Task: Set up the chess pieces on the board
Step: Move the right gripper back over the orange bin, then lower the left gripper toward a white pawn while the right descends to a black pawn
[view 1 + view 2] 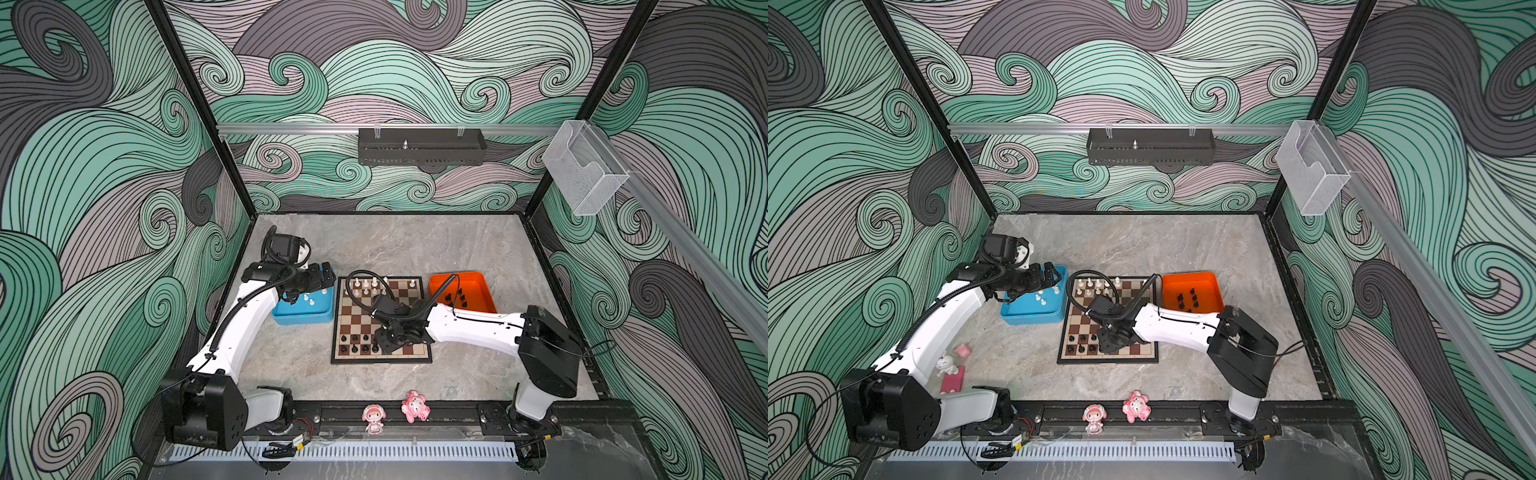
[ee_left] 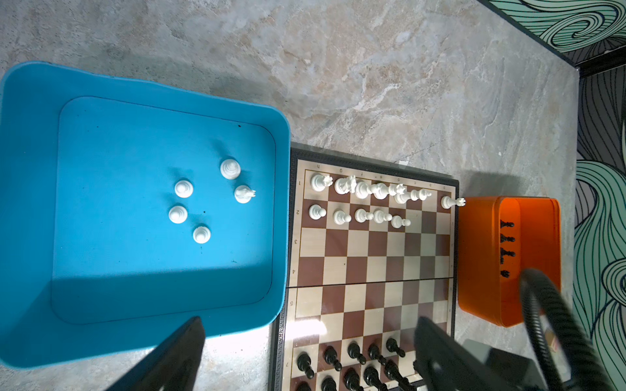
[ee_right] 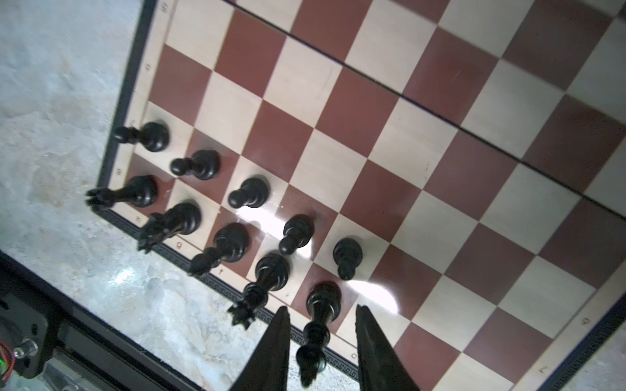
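Observation:
The board [image 1: 357, 320] [image 1: 1084, 320] lies mid-table. White chess pieces [image 2: 362, 189] fill much of its two far rows, and black ones [image 3: 200, 164] stand in the near rows. My right gripper [image 3: 321, 307] [image 1: 380, 343] hangs over the near edge, open. A tall black piece [image 3: 316, 333] stands on a back-row square between its fingers, with a gap on each side. My left gripper [image 2: 309, 320] [image 1: 328, 276] is wide open and empty, above the blue tray [image 2: 34, 203] beside the board's far left corner. Several white pieces [image 2: 183, 188] stand in that tray.
An orange tray [image 1: 478, 286] with several black pieces [image 1: 459, 297] sits at the board's far right corner. Two pink figurines [image 1: 373, 417] [image 1: 415, 406] stand on the front rail. A further one [image 1: 951, 370] lies by the left arm.

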You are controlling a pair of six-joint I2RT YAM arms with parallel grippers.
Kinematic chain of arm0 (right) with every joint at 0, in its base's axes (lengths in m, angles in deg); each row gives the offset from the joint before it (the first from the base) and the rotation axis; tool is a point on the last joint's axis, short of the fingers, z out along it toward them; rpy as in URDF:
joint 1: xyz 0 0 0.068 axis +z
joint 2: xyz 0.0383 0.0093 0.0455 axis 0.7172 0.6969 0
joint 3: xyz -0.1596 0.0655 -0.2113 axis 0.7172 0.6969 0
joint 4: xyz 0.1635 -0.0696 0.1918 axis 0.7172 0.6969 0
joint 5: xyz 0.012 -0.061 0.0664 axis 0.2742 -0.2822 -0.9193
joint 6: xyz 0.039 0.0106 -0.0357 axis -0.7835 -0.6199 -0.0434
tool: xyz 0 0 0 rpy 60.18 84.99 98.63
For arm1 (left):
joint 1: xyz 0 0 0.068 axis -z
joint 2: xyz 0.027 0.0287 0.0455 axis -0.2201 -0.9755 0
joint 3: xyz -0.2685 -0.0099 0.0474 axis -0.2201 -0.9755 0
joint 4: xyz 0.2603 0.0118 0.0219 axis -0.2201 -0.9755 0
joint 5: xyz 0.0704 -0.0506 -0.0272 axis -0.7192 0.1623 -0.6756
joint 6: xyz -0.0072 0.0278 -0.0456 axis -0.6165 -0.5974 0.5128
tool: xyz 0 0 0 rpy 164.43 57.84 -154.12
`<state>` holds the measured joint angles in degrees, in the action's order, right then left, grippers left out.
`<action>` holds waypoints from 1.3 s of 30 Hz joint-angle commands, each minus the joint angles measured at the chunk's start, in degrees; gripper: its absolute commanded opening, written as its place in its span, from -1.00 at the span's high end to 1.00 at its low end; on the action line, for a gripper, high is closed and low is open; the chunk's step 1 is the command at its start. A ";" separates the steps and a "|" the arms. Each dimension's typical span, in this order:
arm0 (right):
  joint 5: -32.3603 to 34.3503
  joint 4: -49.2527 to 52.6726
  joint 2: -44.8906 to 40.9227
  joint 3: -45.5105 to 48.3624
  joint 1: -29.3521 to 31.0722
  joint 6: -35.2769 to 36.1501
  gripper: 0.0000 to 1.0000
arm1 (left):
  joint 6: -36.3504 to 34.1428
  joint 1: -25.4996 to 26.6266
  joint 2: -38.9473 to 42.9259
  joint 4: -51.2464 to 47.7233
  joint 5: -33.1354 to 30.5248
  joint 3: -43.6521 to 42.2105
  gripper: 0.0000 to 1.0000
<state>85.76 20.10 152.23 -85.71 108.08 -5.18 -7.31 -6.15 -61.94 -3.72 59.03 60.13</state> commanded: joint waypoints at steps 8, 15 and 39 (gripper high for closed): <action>1.29 6.08 -11.21 -4.90 -7.76 1.34 -0.75 | 0.47 -1.15 -0.44 -4.35 -9.61 4.32 -0.97; -2.88 8.19 -16.22 -5.92 -22.00 4.71 -0.98 | 0.81 -3.66 -8.80 -5.30 -10.18 9.20 -0.97; -11.36 10.05 -9.97 -5.09 -35.34 12.23 -0.98 | -21.46 -1.79 -25.50 -7.69 -5.89 14.00 -0.44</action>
<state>75.68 28.97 141.65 -91.20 73.24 5.85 -24.81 -8.79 -88.43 -11.81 52.58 74.62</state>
